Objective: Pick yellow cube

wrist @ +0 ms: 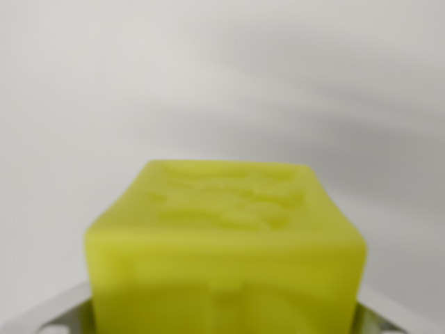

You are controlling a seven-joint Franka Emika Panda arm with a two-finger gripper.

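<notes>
Cube (226, 250) filled the lower middle of the wrist view, from about 9 o'clock round through 6 to 3 o'clock, yellow, blurred by closeness, its embossed top face turned up toward 12 o'clock. Pale metal parts of the claw (224, 321) were seen at 7 and 5 o'clock, one on each side of the cube's base and tight against it as far as could be told. From that, the claw was judged to be closed on the cube, though the fingertips themselves were hidden behind the yellow body and the contact could not be confirmed outright. Behind the cube only a plain grey-white surface (104, 83) was shown, crossed by soft shadow bands toward 2 o'clock; whether the cube rested on it or was already lifted clear could not be told.

The step in hand was judged to be the securing and raising of the cube. For that to be done well, the squeeze would need to be held even and the faces kept square between the metal parts, since a cube gripped off-centre could be twisted out. A straight, slow rise would be advised, with no sideways sweep until clearance was certain. The material looked slightly soft and waxy, so excess force would best be avoided.
</notes>
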